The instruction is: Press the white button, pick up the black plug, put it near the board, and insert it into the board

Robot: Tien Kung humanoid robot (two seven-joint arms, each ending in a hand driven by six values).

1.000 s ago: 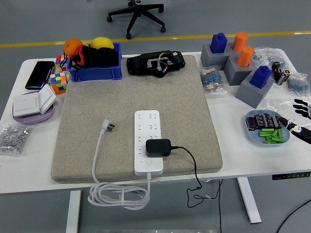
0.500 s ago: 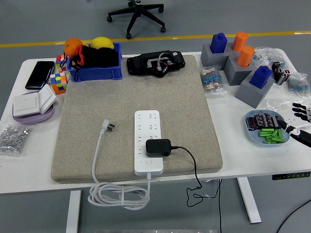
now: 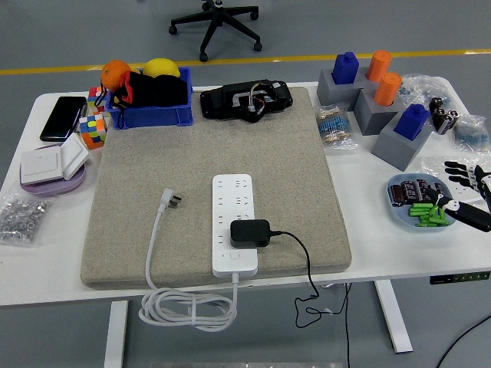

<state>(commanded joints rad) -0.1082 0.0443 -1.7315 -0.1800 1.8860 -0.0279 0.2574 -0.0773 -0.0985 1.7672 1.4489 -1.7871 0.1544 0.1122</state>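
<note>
A robot's right hand (image 3: 462, 190) hovers at the right edge of a white bench (image 3: 376, 230), its fingers spread and gripping nothing, just above a blue dish (image 3: 398, 208) of green and dark battery cells. The left hand is out of view. The black plug (image 3: 250, 232) already sits on the white power strip (image 3: 233, 225), which lies on a grey felt mat (image 3: 207, 153) in the middle of the bench; whether its pins are fully seated cannot be told from here. The strip's white button (image 3: 234, 269) lies at its near end, just below the plug, and the plug's thin black cord (image 3: 303, 261) trails off the mat and over the bench's front edge. The hand is well apart from the strip, so a long reach across the bench lies ahead, and a low sweep could likely clip the dish and scatter its cells. With button and plug so close together, a broad fingertip may well nudge the plug body instead of pressing the switch. A lift of the plug could drag the loose cord across the mat, or shift the unanchored strip, whose own white cable (image 3: 157, 253) coils below the bench edge.
</note>
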